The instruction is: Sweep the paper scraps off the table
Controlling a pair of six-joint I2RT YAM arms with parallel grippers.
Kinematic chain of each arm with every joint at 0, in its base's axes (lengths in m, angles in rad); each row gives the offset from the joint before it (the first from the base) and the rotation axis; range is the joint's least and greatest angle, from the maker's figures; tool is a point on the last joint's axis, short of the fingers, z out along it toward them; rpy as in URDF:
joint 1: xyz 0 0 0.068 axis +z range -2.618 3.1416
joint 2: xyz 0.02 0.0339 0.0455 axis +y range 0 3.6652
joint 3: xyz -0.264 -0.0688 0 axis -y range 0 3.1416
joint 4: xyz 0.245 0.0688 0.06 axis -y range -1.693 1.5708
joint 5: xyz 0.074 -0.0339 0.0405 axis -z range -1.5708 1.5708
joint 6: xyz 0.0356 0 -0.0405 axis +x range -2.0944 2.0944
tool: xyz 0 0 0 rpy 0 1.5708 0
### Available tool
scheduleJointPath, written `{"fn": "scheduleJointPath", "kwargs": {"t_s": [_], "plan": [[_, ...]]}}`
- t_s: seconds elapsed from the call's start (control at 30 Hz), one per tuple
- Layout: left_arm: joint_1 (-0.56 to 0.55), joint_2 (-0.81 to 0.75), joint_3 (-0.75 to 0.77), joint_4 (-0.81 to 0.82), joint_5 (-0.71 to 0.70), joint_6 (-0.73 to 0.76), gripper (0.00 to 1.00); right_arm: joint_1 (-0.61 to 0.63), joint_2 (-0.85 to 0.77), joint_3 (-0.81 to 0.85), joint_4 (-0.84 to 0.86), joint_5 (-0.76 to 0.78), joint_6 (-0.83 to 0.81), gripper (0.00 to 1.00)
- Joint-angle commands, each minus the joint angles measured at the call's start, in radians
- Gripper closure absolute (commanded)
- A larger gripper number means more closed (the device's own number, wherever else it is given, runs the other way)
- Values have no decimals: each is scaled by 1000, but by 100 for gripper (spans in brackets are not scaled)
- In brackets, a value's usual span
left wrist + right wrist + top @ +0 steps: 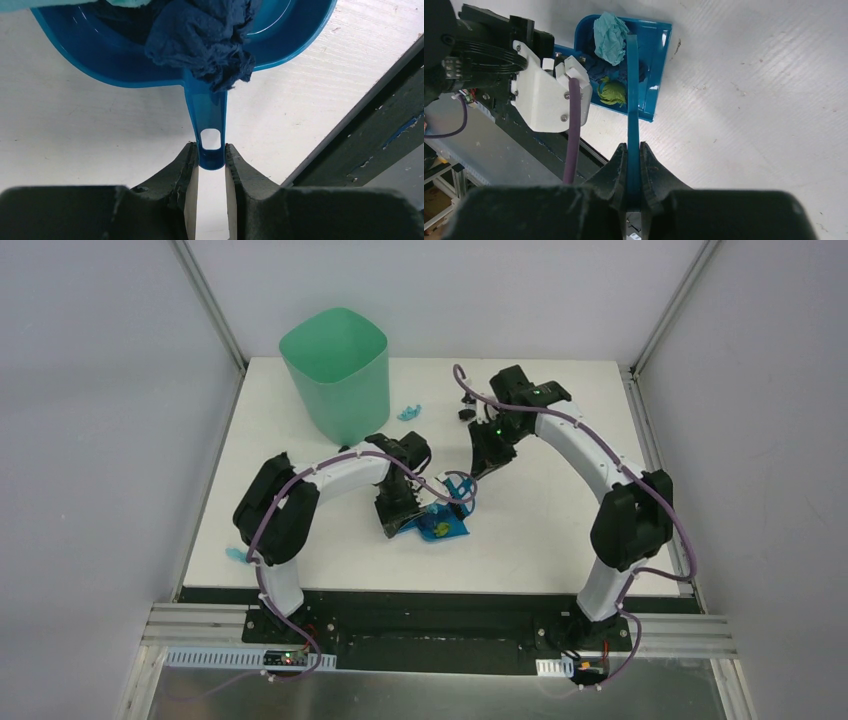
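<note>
The left gripper [211, 152] clamps the dustpan [100, 65] handle and the right gripper [633, 150] pinches the brush [632, 100] handle, while paper scraps [610, 30] lie heaped in the pan mid-way across the table [560, 530], a few loose far by the bin [335, 370]: light, soft wads, likely better swept than pinched.

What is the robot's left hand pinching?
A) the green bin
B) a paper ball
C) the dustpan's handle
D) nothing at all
C: in the left wrist view, the left gripper has its two fingers pressed on either side of the end of the blue dustpan handle.
</note>
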Motion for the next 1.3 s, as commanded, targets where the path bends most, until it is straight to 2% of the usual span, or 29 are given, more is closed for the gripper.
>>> {"fn": "scheduleJointPath", "kwargs": {"t_s": [0.0, 0.17, 0.27, 0.47, 0.57, 0.7, 0.87, 0.9, 0.93, 0.97, 1.27], "plan": [[-1, -82, -15, 50, 8, -4, 97, -59, -107, 22, 26, -27, -25, 100], [6, -94, -5, 43, 5, -7, 97, -159, -89, 81, -13, -44, -40, 100], [15, -120, 13, 20, 8, -3, 97, -205, -114, 42, -4, -28, -54, 100], [39, -165, 95, -49, 3, 15, 97, -296, -282, -217, 171, -169, -97, 100], [51, -166, 147, -88, 0, 19, 96, -349, -381, -371, 285, -128, -97, 100], [64, -153, 224, -125, 1, 10, 96, -452, -520, -553, 450, -277, -14, 100], [93, -106, 370, -203, 5, 0, 96, -534, -573, -741, 640, -277, -14, 100], [99, -97, 402, -215, 2, -5, 96, -545, -569, -763, 676, -329, -4, 100], [105, -83, 445, -224, 2, -7, 95, -557, -566, -778, 705, -604, 118, 100], [110, -77, 466, -235, 1, -7, 96, -564, -565, -789, 724, -657, 142, 100], [155, 61, 757, -296, -6, 11, 96, -588, -569, -814, 734, -698, 122, 100]]}}
